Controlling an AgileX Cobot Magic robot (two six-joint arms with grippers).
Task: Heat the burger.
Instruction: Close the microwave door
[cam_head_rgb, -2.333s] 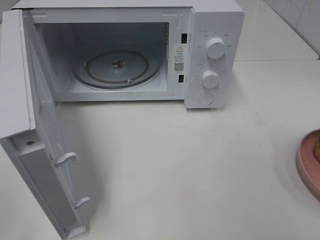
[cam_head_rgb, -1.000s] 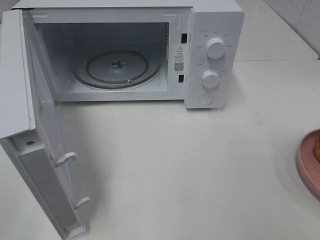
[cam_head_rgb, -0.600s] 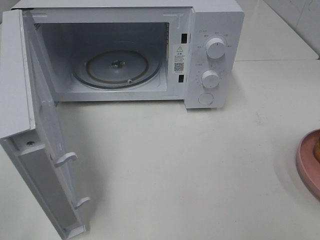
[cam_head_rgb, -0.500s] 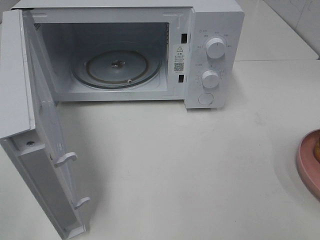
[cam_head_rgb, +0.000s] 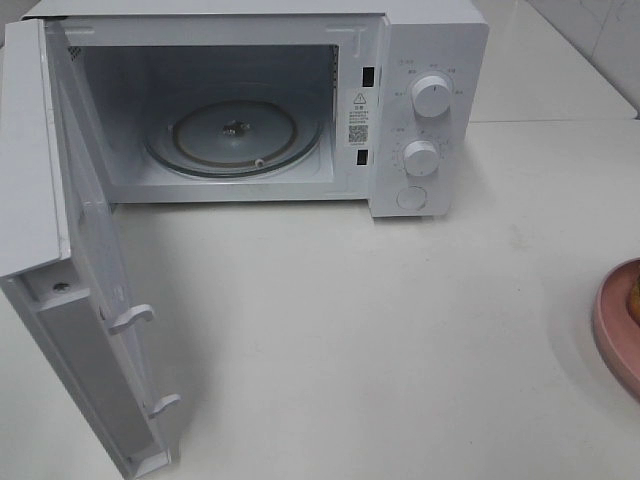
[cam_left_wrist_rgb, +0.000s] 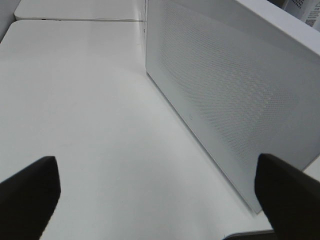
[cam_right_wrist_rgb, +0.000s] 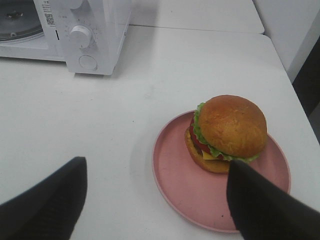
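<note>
The burger, with golden-brown bun, lettuce, tomato and cheese, sits on a round pink plate in the right wrist view. In the high view only the plate's edge and a sliver of the burger show at the far right. My right gripper is open, its dark fingers spread wide, a little short of the plate. My left gripper is open and empty beside the microwave door's outer face. Neither arm shows in the high view.
The white microwave stands at the back with its door swung wide open to the left. Its glass turntable is bare. Two knobs and a button are on its right panel. A white table lies between microwave and plate.
</note>
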